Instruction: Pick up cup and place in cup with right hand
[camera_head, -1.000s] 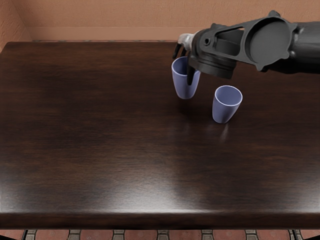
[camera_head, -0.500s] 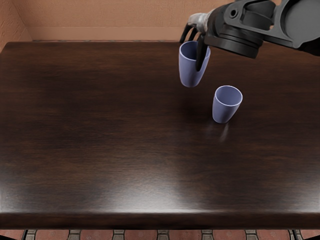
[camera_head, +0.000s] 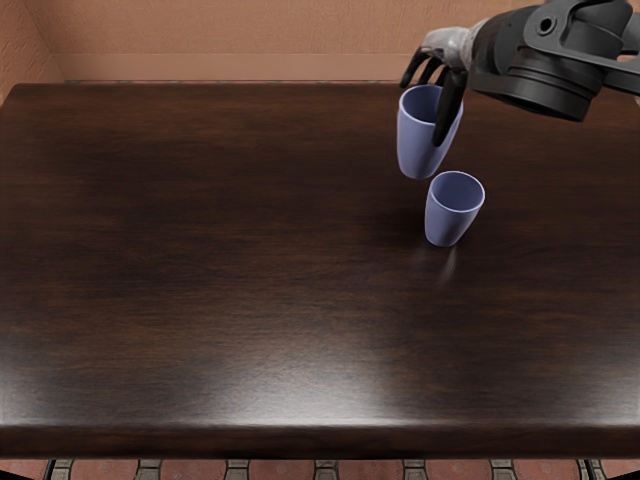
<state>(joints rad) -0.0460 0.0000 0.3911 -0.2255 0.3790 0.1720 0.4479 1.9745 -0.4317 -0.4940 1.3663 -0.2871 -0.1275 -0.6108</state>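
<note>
Two blue cups and one robot hand show. At upper right, the right hand (camera_head: 442, 62), fingers partly curled, grips the held cup (camera_head: 421, 145) by its rim. The standing cup (camera_head: 450, 218) is upright on the table (camera_head: 220, 260), right of centre.

The tabletop (camera_head: 200, 250) is dark brown wood, its streaky grain running from side to side, with a pale sheen (camera_head: 300, 405) spread along the near part, just behind the front edge (camera_head: 300, 441). Right of the middle, toward the back, a lavender-blue cup (camera_head: 450, 225) stands on it, mouth up, narrowing toward its base. A faint streak just below the cup on the glossy wood is probably its reflection (camera_head: 447, 265), though it is too dim to be sure.
</note>
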